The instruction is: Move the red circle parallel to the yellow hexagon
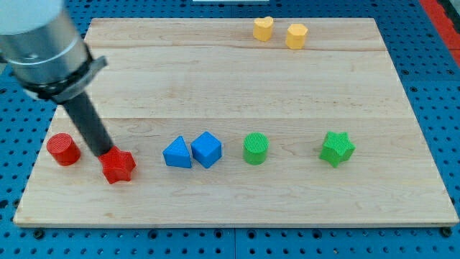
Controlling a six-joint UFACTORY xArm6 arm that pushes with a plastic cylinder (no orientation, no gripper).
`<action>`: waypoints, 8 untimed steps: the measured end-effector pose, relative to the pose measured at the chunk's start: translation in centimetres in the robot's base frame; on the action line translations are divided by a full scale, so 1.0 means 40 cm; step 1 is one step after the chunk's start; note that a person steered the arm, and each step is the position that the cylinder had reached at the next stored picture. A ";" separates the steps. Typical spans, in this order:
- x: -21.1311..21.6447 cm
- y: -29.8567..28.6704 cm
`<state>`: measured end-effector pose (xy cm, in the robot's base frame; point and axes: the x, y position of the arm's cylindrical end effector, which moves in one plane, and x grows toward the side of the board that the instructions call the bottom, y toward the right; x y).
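We see a pale wooden board (237,79) lying on a blue perforated surface (431,65), with small coloured blocks spread over it. Our arm comes in from the upper left of the frame as a grey cylinder that narrows to a straight dark rod, slanting down toward the lower left part of the board. There are no jaws to describe, as the arm ends only in this rod. My tip (108,153) sits at the upper left edge of the red star (118,166); we cannot tell for certain whether the two touch. The red circle (64,150), a short cylinder, stands just to the left of the rod, near the board's left edge and close beside the red star. To the right of the star, along the same lower band of the board, come a blue triangle (177,153) and a blue cube (207,149) touching each other, then a green circle (255,149), then a green star (336,149) further right. At the top of the frame, right of centre, a yellow heart (263,28) sits just beside the yellow hexagon (296,35), both well apart from the red circle.
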<state>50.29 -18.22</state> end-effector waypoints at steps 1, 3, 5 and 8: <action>-0.039 0.053; -0.132 -0.120; -0.067 -0.307; 0.043 -0.108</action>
<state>52.00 -22.55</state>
